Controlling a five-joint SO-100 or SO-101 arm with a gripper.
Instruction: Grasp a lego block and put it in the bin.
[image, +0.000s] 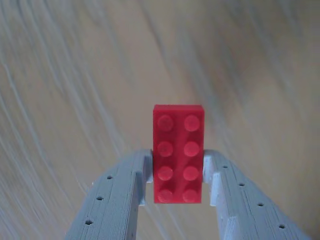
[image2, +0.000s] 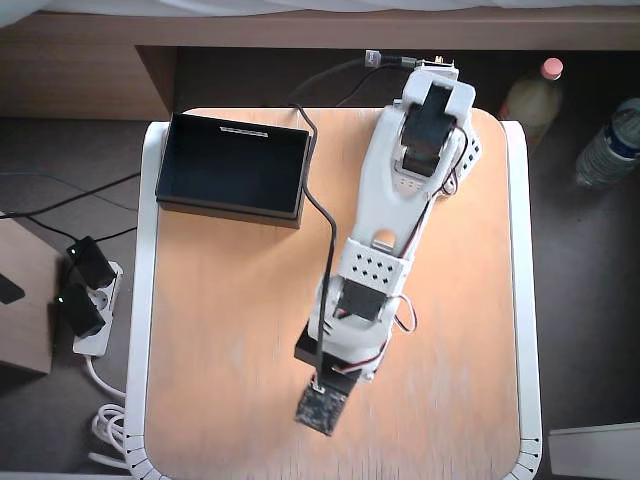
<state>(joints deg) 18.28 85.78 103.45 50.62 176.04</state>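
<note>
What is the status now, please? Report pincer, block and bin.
Pincer shut on lego block, held above table. Bin at table's far-left corner in overhead view, nothing seen inside. Path looks clear.

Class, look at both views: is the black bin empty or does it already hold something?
Empty. In the overhead view the bin shows only its dark inside; the lego block sits between the gripper fingers.

Red lego block (image: 178, 154), black bin (image2: 232, 165), pale wood-grain table (image2: 230, 330).

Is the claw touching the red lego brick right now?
Touching. In the wrist view both fingers of the claw press against the long sides of the red lego brick, with no gap showing.
</note>
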